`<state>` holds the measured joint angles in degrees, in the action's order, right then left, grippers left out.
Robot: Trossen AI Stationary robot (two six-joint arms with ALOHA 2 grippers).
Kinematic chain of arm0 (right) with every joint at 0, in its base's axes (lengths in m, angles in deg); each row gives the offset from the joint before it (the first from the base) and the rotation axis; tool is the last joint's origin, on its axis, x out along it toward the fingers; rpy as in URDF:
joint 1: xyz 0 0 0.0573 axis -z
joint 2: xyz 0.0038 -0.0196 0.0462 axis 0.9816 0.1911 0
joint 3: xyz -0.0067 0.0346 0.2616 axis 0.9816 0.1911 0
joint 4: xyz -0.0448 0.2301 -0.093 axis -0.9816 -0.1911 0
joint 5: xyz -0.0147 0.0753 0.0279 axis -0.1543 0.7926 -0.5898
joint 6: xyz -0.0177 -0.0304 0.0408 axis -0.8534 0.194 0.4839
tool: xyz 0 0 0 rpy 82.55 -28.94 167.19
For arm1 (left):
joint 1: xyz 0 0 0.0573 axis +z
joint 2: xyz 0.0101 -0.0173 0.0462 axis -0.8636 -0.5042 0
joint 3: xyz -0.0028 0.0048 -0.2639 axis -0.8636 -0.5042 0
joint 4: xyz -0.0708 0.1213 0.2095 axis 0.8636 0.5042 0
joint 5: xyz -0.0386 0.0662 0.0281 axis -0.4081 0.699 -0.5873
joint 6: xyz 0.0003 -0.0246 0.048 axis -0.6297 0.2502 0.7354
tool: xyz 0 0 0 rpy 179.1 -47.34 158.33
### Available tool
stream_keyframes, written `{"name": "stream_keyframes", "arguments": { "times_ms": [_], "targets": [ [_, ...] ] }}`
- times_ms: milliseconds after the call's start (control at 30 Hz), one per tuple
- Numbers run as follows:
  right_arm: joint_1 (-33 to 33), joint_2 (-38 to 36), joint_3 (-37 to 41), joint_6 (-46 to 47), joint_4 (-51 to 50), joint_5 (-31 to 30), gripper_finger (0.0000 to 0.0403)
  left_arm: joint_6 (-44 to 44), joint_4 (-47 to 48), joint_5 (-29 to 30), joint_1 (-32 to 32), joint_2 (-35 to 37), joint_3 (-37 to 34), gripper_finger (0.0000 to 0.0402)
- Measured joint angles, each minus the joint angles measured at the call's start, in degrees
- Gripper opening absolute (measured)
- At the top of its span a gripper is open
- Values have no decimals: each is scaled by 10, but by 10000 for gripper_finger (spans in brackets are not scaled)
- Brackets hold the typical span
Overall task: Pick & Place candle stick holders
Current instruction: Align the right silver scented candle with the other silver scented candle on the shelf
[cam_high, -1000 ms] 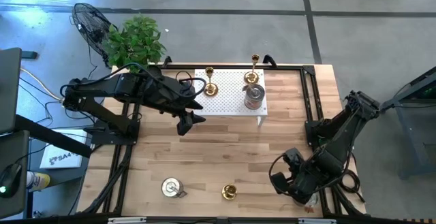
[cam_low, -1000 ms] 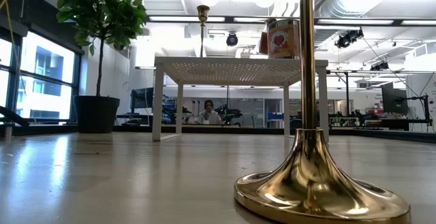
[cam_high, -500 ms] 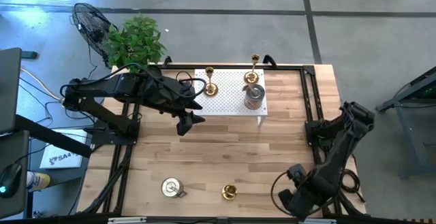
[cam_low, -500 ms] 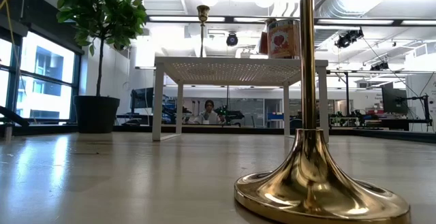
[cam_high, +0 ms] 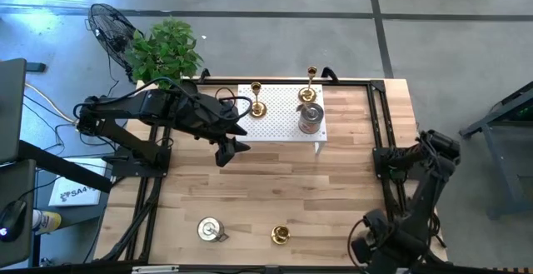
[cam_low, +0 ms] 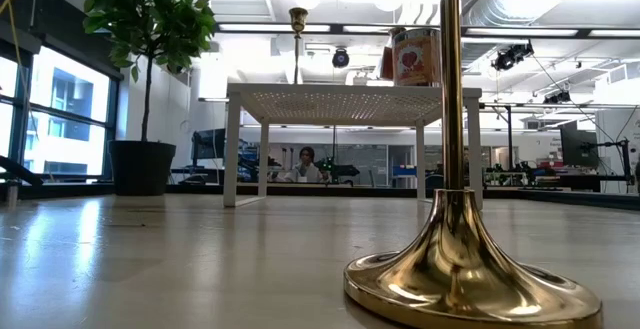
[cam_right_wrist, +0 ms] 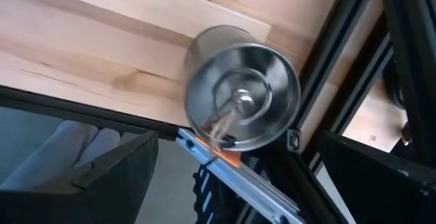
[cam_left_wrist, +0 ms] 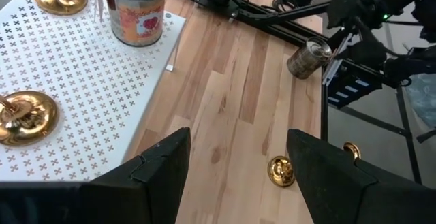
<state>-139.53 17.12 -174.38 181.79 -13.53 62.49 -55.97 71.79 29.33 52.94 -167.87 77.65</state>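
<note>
A silver-grey tin can stands at the table's near right corner, seen also in the left wrist view (cam_left_wrist: 308,57). My right gripper (cam_right_wrist: 242,183) hangs open above it, pointing down, and hides it in the high view (cam_high: 376,251). Another silver can (cam_high: 208,229) and a gold candle stick holder stand near the front edge. On the white perforated stand (cam_high: 279,122) are two gold holders (cam_high: 256,107) (cam_high: 311,76). My left gripper (cam_high: 226,151) hovers open beside the stand, holding nothing.
A printed tin can (cam_high: 311,118) sits on the white stand. A potted plant (cam_high: 165,51) and a fan (cam_high: 110,26) stand beyond the far left corner. Black frame rails (cam_right_wrist: 354,54) run beside the corner can. Bare wood (cam_high: 275,182) lies mid-table.
My right gripper has swung toward the table's near right corner and come down, tipping until it points straight down over the silver can there. Its fingers have stayed open. The left arm and all the holders have kept still.
</note>
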Motion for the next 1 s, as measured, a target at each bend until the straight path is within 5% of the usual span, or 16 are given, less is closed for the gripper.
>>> {"name": "stream_keyframes", "arguments": {
  "times_ms": [267, 567, 1000],
  "targets": [
    [-6, 2, 6, -2, 11, -13, 399, 0, 1, 1, 0, 0, 0, 241],
    [-6, 3, 98, -4, 148, -13, 399, -3, 0, 4, 0, 0, 0, 241],
    [-4, 3, 26, -31, -21, -9, 399, -3, 0, 5, 0, 0, 0, 241]
  ]
}}
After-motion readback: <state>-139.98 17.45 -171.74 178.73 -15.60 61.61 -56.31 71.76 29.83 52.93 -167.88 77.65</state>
